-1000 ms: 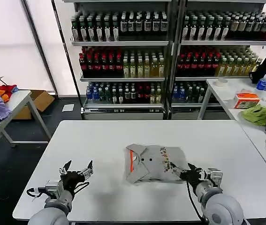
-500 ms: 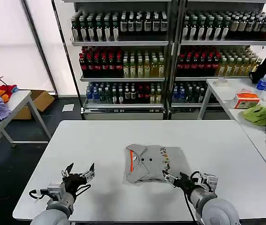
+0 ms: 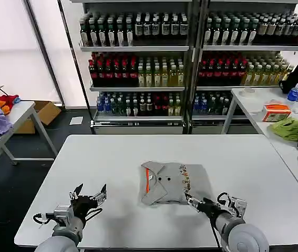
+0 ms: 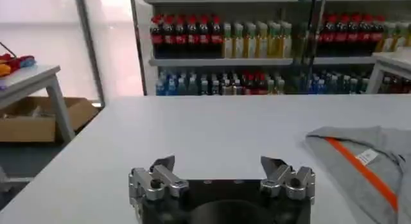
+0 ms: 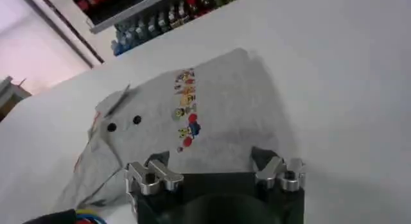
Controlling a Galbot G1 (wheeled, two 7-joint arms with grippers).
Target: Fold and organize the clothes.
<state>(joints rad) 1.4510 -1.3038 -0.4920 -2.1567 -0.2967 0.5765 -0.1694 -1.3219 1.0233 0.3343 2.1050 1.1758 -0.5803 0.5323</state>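
Shelving stocked with bottled drinks (image 3: 138, 68) lines the back of the room; before it stands a white rectangular desk (image 3: 112, 157). One light grey cotton shirt with an orange-lined buttoned collar and a small multicoloured chest print (image 3: 171, 182) lies folded into a compact rectangle near the middle of the desk, toward its front edge.

Right gripper (image 3: 200, 203) sits just beside the shirt's front right corner, claw parted and holding nothing. Left gripper (image 3: 88, 195) hovers near the front left corner of the desk, well apart from the shirt, claw wide open and empty.

Risk, as judged: any further approach by the right gripper could snag the near hem and drag the fold open, since loose cotton layers shift readily under a sideways push.
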